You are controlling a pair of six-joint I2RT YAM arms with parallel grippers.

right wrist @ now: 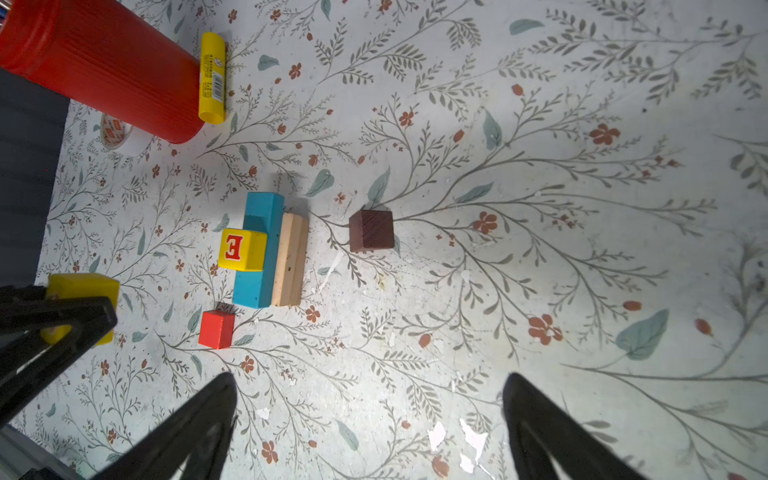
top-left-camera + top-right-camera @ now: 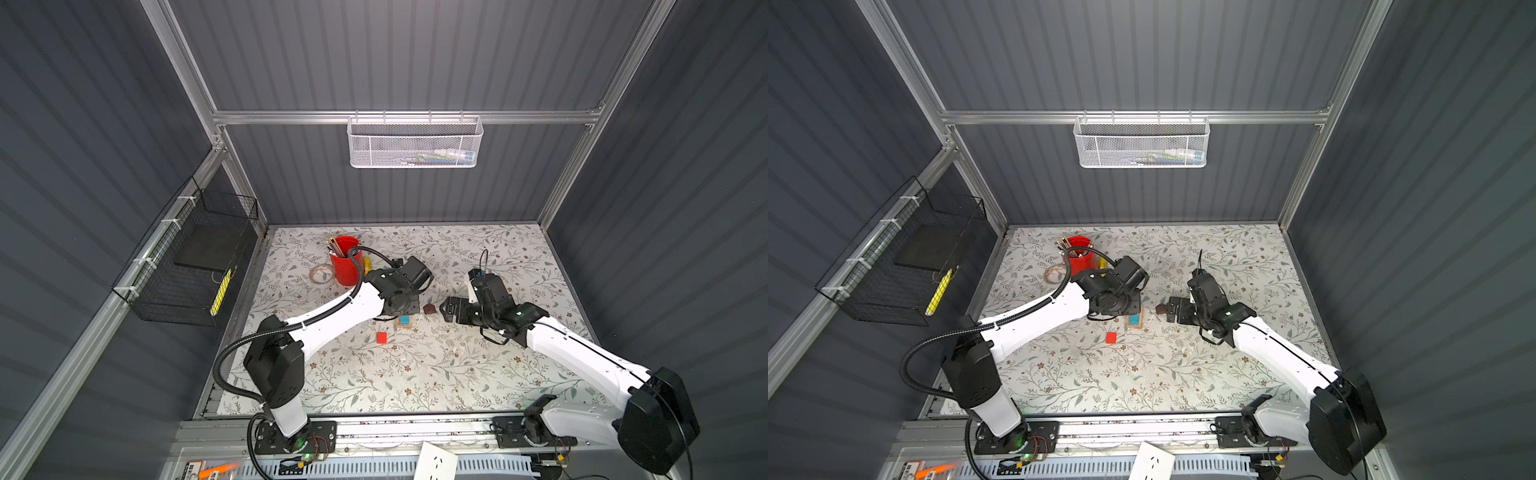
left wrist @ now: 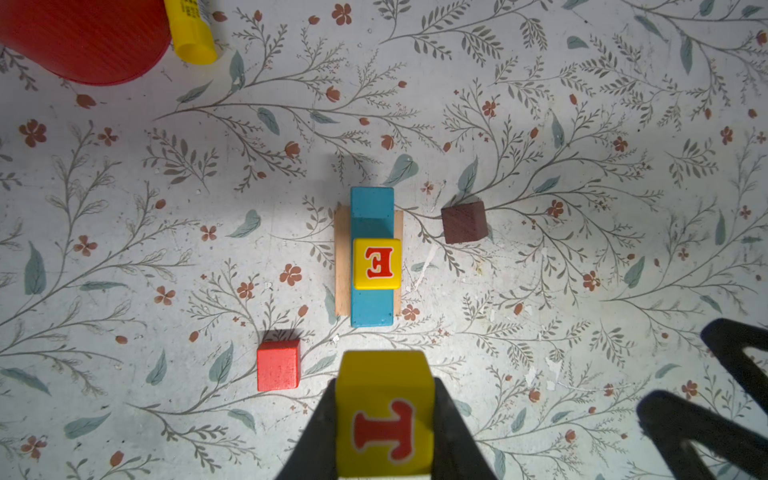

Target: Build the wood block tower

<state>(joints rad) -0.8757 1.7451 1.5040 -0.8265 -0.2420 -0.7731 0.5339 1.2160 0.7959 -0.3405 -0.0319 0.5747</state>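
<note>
The tower [image 2: 404,321] stands on the desk [image 2: 415,374]: E cube [image 3: 377,264] on the blue plank [image 3: 372,208], over tan planks [image 3: 341,266]. Your left fingers [image 3: 316,436], clenched on the T cube [image 3: 384,415], hang just short of it, in line with the plank's long axis. Your right fingers [image 1: 199,415] are spread, empty, farther off near the brown piece [image 1: 371,230].

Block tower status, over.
Left gripper shut on T cube. Right gripper open, empty. E cube on blue plank on tan planks. Red cube, brown block loose.
</note>
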